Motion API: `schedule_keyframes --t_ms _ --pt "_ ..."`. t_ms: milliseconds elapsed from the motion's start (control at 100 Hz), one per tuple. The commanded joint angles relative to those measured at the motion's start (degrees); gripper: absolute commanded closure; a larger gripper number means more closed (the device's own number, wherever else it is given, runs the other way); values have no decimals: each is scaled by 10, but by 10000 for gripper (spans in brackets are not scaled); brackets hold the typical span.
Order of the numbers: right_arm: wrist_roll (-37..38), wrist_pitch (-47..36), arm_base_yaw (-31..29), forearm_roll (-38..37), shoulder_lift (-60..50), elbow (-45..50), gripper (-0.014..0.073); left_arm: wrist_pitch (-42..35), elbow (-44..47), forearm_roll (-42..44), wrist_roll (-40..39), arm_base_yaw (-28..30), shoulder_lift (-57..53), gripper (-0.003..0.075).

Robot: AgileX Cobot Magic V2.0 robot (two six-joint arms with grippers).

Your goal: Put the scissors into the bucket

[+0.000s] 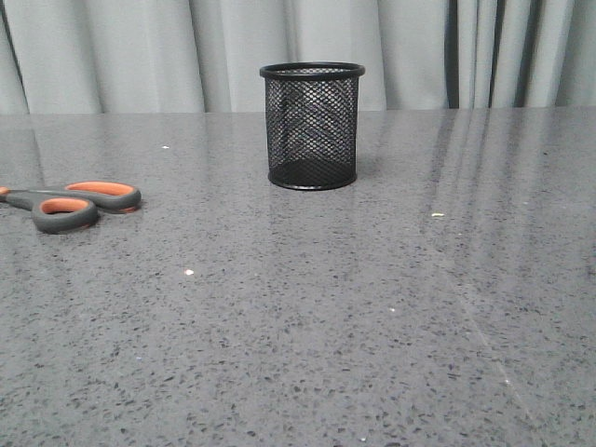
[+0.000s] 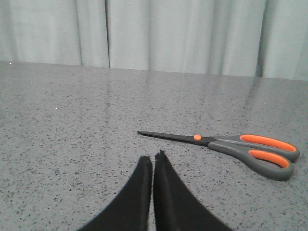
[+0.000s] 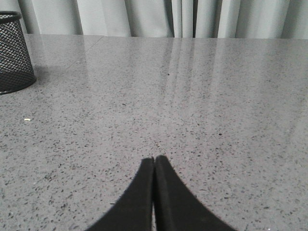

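Note:
The scissors (image 1: 70, 203) lie flat on the grey table at the far left of the front view, only their grey and orange handle loops showing. In the left wrist view the whole scissors (image 2: 226, 147) lie ahead of my left gripper (image 2: 153, 158), which is shut and empty, a short way from the blade tip. The bucket (image 1: 312, 126), a black wire-mesh cup, stands upright at the middle back of the table. It also shows at the edge of the right wrist view (image 3: 13, 53). My right gripper (image 3: 154, 159) is shut and empty, away from the bucket.
The grey speckled table (image 1: 326, 307) runs back to pale curtains (image 1: 140, 51). A few small white crumbs (image 1: 189, 272) lie on the table. Neither arm shows in the front view.

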Motion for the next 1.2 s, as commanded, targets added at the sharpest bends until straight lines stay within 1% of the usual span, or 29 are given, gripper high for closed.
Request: schedule_keyframes --t_ms 0,830,930,1190 --pt "-1 -44 -3 -6 -8 3 659 -45 23 -5 -6 -2 -15 740" --pt "-3 -47 -3 -18 -8 3 659 -45 23 -5 -6 -2 -15 740" --pt "-3 -47 -3 -18 -8 3 659 -45 23 -22 -6 -2 -15 740" --pt "-3 -47 -3 -18 -8 3 659 -45 23 -22 -6 -2 -15 740"
